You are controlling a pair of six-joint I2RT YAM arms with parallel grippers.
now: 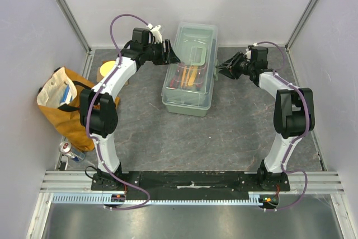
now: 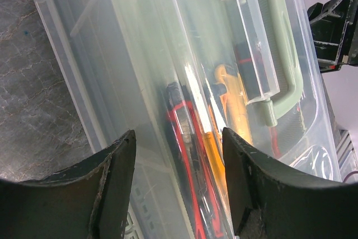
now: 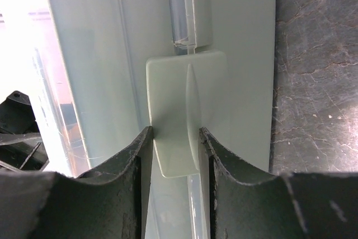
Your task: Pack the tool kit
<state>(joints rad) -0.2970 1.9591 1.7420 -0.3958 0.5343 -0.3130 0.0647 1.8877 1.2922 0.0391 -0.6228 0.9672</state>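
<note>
Toolbox (image 1: 190, 90) mid-table (image 1: 168, 138), toward far side, clear lid down, red and yellow tools (image 1: 187, 76) inside. Left gripper (image 1: 172, 54) at the box's far-left edge, jaws spread wide, most likely gripping it. Right gripper (image 3: 176, 132) at the box's right side, jaws partly spread over the side latch (image 3: 173, 93); can't tell if touching.
</note>
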